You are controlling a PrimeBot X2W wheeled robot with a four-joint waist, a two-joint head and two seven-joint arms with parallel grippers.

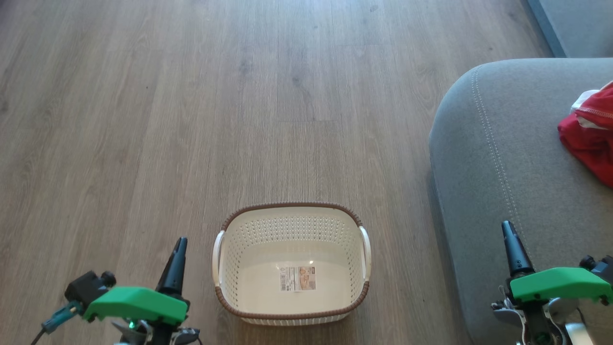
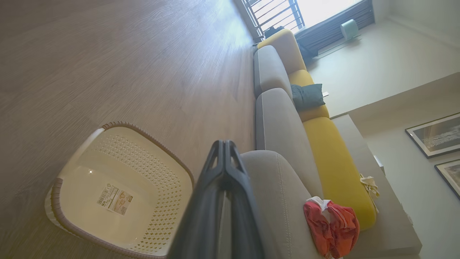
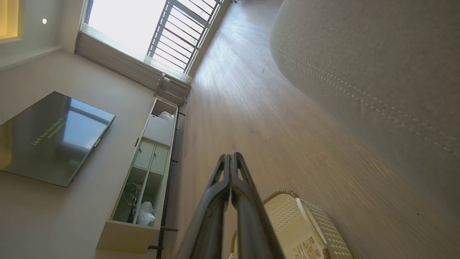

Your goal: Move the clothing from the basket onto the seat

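Jaws-wise, sitting pinched closed and empty on left gripper and right gripper. Finding clothing lying on seat at far right edge of frame, nearer right gripper. Seeing basket sitting bare at lower centre, between both. Guessing no more grabbing needed.

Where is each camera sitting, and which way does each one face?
Head view: on the head, facing forward and down at the floor, basket and seat holding clothing; left end effector and right end effector show at the bottom corners.
Left wrist view: on the left wrist, facing along the shut left end effector toward the seat and sofa.
Right wrist view: on the right wrist, facing along the shut right end effector across the floor toward a window.
Shared: all three show basket and seat.
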